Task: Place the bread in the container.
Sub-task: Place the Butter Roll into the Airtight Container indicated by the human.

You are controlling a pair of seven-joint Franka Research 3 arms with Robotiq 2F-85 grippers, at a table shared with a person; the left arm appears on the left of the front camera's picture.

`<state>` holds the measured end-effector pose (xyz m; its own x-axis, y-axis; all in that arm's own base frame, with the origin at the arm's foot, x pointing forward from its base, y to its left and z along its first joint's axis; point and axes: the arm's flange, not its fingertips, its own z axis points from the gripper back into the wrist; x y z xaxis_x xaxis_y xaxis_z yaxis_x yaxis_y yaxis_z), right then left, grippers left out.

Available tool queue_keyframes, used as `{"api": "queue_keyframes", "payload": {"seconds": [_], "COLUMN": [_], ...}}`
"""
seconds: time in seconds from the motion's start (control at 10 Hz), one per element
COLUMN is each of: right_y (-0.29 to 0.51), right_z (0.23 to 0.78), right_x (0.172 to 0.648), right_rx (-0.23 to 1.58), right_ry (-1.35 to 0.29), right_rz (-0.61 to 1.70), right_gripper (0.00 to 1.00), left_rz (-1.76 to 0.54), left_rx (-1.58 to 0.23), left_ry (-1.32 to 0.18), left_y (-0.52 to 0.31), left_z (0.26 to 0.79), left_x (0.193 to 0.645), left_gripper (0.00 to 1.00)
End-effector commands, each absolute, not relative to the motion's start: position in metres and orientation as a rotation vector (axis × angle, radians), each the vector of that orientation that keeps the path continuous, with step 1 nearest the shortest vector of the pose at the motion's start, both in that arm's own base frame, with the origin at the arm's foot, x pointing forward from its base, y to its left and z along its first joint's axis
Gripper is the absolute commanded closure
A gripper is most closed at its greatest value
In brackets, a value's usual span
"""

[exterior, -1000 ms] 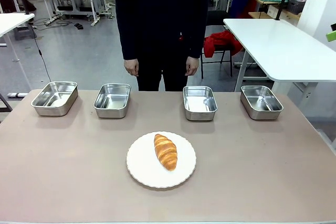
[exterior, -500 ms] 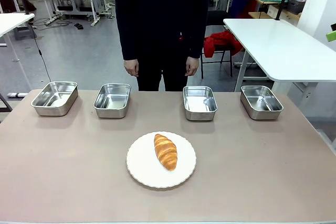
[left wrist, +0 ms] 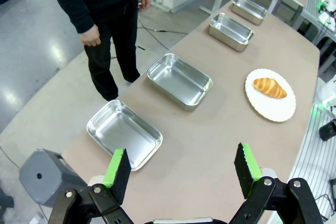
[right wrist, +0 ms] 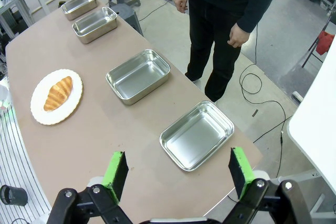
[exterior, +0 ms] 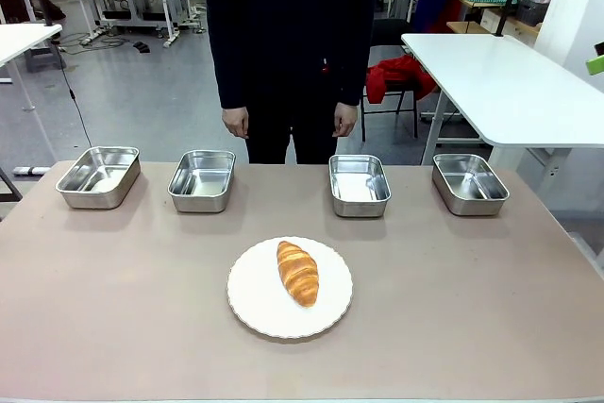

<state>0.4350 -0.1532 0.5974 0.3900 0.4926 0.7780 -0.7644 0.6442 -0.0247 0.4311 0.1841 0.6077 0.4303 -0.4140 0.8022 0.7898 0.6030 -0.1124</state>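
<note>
The bread (exterior: 298,273) is a golden-brown croissant lying on a round white plate (exterior: 255,304) near the table's front middle; it also shows in the wrist views as bread (left wrist: 269,87) and bread (right wrist: 58,93). Several steel containers stand in a row along the far edge: container (exterior: 98,176), container (exterior: 202,179), container (exterior: 359,184), container (exterior: 469,183). My left gripper (left wrist: 182,169) is open, high above the table's left end, off to the side of the nearest container (left wrist: 124,134). My right gripper (right wrist: 177,174) is open too, above the right end near a container (right wrist: 197,135).
A person in dark clothes stands at the far side, hands (exterior: 236,121) hanging by the sides, away from the table. White tables (exterior: 510,82) and a chair stand behind. The brown tabletop (exterior: 113,299) is bare around the plate.
</note>
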Motion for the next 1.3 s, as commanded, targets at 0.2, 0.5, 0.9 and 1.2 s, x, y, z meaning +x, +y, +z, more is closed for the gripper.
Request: {"api": "queue_keyframes", "payload": {"seconds": [0.2, 0.5, 0.9, 1.2], "right_y": [-0.1527, -0.1527, -0.1527, -0.1527], "right_z": [0.5977, 0.5977, 0.5977, 0.5977], "right_x": [0.4361, 0.4361, 0.4361, 0.4361], "right_rx": [0.371, 0.371, 0.371, 0.371], "right_ry": [-0.855, -0.855, -0.855, -0.855], "right_rz": [0.823, 0.823, 0.823, 0.823], "right_gripper": [0.00, 0.00, 0.00, 0.00], "left_rz": [-0.811, -0.811, -0.811, -0.811], "left_rx": [-0.527, -0.527, -0.527, -0.527], "left_ry": [-0.825, -0.825, -0.825, -0.825], "left_y": [0.1838, 0.1838, 0.1838, 0.1838], "left_z": [0.6081, 0.6081, 0.6081, 0.6081], "left_x": [0.4291, 0.4291, 0.4291, 0.4291], "left_gripper": [0.00, 0.00, 0.00, 0.00]}}
